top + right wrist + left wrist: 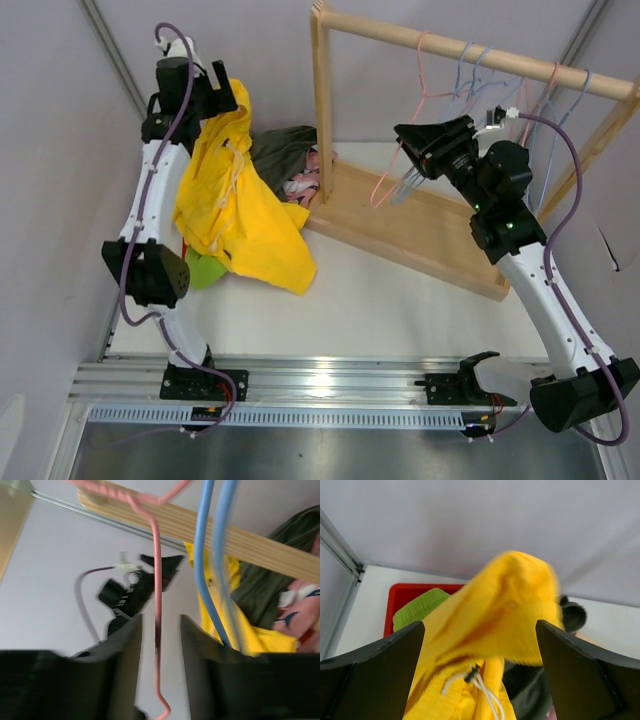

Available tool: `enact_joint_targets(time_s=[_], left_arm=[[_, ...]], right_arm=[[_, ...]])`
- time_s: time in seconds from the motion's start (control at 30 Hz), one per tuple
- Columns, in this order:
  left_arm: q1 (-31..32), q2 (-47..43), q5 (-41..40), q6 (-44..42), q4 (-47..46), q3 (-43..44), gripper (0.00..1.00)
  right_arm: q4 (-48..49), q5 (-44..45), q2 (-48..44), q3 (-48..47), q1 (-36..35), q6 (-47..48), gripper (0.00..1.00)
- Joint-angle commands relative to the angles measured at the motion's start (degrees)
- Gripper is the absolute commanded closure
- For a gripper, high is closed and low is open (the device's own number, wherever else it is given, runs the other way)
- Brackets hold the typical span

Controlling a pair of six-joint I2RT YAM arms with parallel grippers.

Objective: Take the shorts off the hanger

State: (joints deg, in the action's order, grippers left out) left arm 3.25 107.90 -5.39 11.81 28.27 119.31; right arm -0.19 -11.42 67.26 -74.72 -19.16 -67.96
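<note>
L gripper (pixel 228 100) is up high. Jaws stand fairly wide in wrist view, with a thick bunch of the yellow shorts (pixel 240 210) filling the gap btwn them, but it has let go of the cloth. Rest of the yellow shorts hangs straight down below the gripper, w/ a white drawcord dangling under the fingers. Lower hem drapes onto the table (pixel 400 300).

Below & beyond the L gripper sits a red bin (pixel 400 592) w/ lime green shorts (pixel 417 610) in it. Dark olive shorts (pixel 285 148) lie to its right side, partly behind the yellow cloth. Pink floral shorts (pixel 303 183) are just past those, against the rack post.

R gripper (pixel 161 630) is raised at the rack, jaws only narrowly apart. The wire of a pink hanger (pixel 157 580) runs down thru the gap. Can't tell if the pads touch it; a sliver of space shows each side. The hanger's hook sits on the wooden rail (pixel 260 542) above the gripper. Two blue hangers (pixel 202 570) hang just beside the fingers on the outer side, bare wire, no cloth on them.
</note>
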Motion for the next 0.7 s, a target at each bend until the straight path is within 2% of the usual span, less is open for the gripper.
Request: enact_joint_targets(time_s=[0.0,0.03,0.13,0.23,0.37,0.5,0.53,0.57,0.63,0.67], left_arm=[[0.18,-13.57,0.37,0.32,-1.99,0.5,0.01],[0.18,-17.16,0.55,-0.03,-2.25,-0.82,0.01],[0.27,-22.63,0.73,-0.3,-4.19,-5.3,0.01],[0.97,-30.6,1.17,0.05,-2.71,-7.68,0.01],[3.33,-34.05,1.26,0.14,1.51,-9.0,0.01],[8.61,-42.92,-0.32,0.23,1.79,-19.17,0.01],[9.75,-45.12,-1.46,0.14,1.61,-26.25,0.01],[11.59,-47.4,-2.42,1.18,1.35,-28.84,0.01],[12.4,-53.91,-2.53,2.94,0.82,-38.84,0.01],[12.92,-55.85,-1.13,4.78,0.73,-40.89,0.01]], right_arm=[[-4.56,-2.2,-1.61,1.15,-0.62,1.08,0.38],[-4.56,-2.29,-1.7,1.07,-0.62,1.17,0.19],[-5.26,-2.29,-1.79,0.1,-0.62,1.6,0.01],[-7.45,-2.21,-2.57,-1.04,-0.62,2.13,0.0],[-10.34,-0.1,-4.59,-1.31,-1.23,3.27,0.01],[-17.11,7.96,-8.28,-2.71,-4.3,12.2,0.01],[-20.61,9.91,-9.16,-2.8,-5.35,14.42,0.0],[-22.3,11.93,-11.34,-2.54,-7.71,16.7,0.01],[-24.24,18.68,-14.42,1.65,-10.19,23.19,0.01],[-23.9,20.11,-18.71,4.29,-11.15,24.97,0.01]])
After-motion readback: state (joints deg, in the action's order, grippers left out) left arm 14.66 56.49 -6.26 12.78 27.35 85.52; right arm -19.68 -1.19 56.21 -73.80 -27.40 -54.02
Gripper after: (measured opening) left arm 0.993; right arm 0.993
